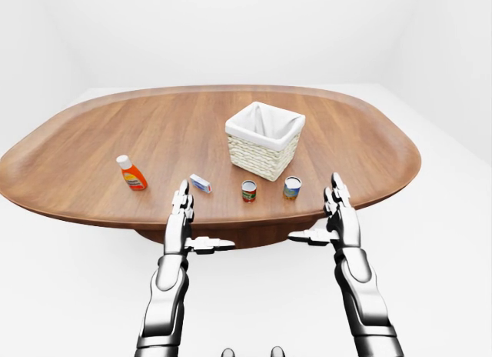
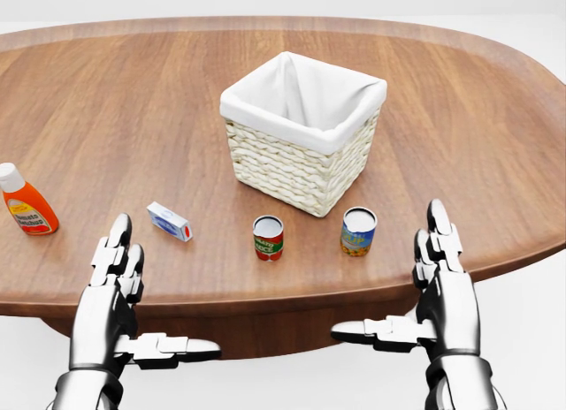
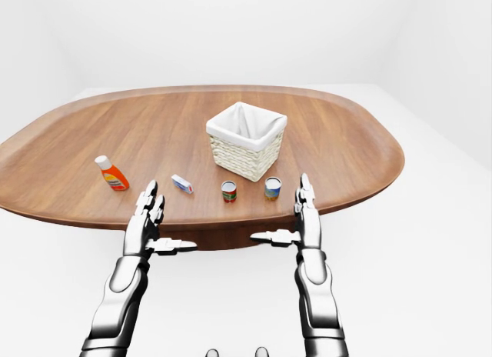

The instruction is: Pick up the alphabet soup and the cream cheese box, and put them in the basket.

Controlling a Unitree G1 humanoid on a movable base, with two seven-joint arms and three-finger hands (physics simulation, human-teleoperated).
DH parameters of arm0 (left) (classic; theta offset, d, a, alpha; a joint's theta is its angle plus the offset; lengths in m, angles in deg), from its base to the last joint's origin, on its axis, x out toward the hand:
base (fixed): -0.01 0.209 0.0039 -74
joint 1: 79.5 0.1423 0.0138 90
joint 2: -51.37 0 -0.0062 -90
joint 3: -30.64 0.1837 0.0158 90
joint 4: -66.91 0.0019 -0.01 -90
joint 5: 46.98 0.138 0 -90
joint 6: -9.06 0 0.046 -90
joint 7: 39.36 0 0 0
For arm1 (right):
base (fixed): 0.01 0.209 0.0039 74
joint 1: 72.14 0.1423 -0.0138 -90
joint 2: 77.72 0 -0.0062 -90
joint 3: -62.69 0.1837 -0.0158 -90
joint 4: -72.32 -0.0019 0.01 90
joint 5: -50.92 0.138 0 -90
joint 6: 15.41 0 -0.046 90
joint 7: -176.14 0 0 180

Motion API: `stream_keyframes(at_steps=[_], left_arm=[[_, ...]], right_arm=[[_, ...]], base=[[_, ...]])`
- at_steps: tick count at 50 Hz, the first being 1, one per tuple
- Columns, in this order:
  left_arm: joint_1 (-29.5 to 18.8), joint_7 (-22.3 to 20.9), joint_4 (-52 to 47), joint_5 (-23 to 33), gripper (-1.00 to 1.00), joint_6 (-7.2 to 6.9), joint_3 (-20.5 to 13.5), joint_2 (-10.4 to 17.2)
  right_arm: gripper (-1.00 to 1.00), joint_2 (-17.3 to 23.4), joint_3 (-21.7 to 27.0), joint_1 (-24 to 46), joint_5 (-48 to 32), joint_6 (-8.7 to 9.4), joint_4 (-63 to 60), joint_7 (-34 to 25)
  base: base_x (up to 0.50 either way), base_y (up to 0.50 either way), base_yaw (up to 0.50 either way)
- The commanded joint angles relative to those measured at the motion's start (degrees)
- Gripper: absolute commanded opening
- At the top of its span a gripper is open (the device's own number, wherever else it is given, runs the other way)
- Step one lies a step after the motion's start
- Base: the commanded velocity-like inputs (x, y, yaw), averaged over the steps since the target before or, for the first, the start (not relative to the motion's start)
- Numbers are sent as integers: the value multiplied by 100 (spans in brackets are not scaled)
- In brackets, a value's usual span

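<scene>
White room; oval wooden table [image 2: 133, 101] carries a lined wicker basket [image 2: 301, 145]. Below it in the head view stand the alphabet soup [image 2: 268, 238] and another can [image 2: 358, 231]; the cream cheese box [image 2: 170, 221] lies left. Left hand [image 2: 113, 291] and right hand [image 2: 442, 291] hover spread and empty at the table's edge.

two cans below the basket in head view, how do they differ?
The red-labelled can has a red and green label; the blue-labelled can has a blue and yellow one. The red-labelled can stands further left, below the basket's left half; the blue-labelled can stands below its right corner, nearer the right robot hand. Both stand upright, silver tops up, alike in size.
</scene>
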Motion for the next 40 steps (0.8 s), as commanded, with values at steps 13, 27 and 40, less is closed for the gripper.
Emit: stream_keyframes(at_steps=[13,27,40], left_arm=[[27,6,-58,-2,100,-4,14,-4],[13,23,-45,4,100,17,9,-7],[25,22,-85,-38,100,32,-6,-7]], right_arm=[[100,107,464,-5,69,-324,-358,1089],[100,125,620,-61,-108,-349,-588,1487],[100,143,787,-79,-314,-365,-660,1985]], base=[[0,0,0],[0,0,0],[0,0,0]])
